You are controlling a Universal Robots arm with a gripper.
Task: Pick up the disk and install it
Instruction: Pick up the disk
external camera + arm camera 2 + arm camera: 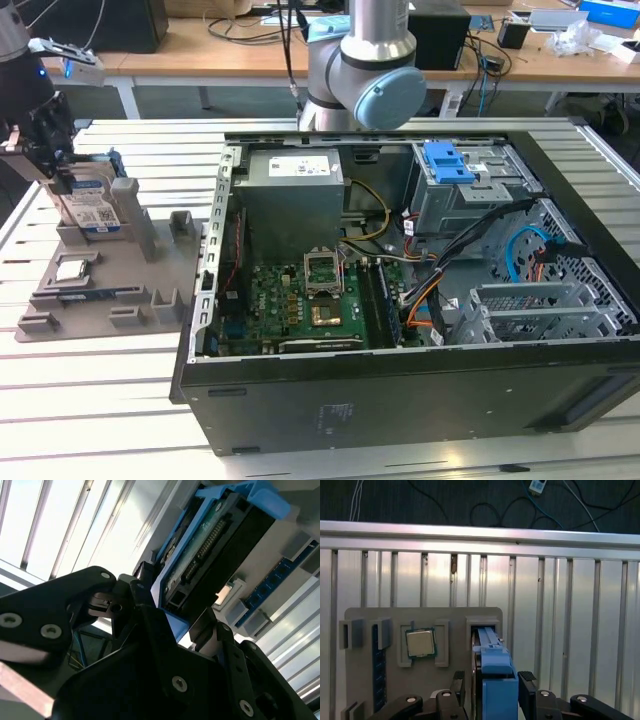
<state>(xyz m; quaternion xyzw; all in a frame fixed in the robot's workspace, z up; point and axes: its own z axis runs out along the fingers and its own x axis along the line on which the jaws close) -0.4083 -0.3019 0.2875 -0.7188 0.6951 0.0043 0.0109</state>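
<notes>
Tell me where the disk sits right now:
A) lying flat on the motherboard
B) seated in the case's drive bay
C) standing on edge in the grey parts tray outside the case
C: in the exterior view the disk stands on edge in the grey parts tray, at the exterior view's left of the computer case, with the claw at it.

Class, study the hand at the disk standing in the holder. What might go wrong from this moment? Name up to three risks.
1. The disk stands on edge in a slot of the grey holder, with the hand at its upper end; a tilted pull might jam it or drag the holder.
2. The processor chip lies in a neighbouring pocket; a jolted holder might dislodge it.
3. Cables cross the open case and might snag the disk.
</notes>
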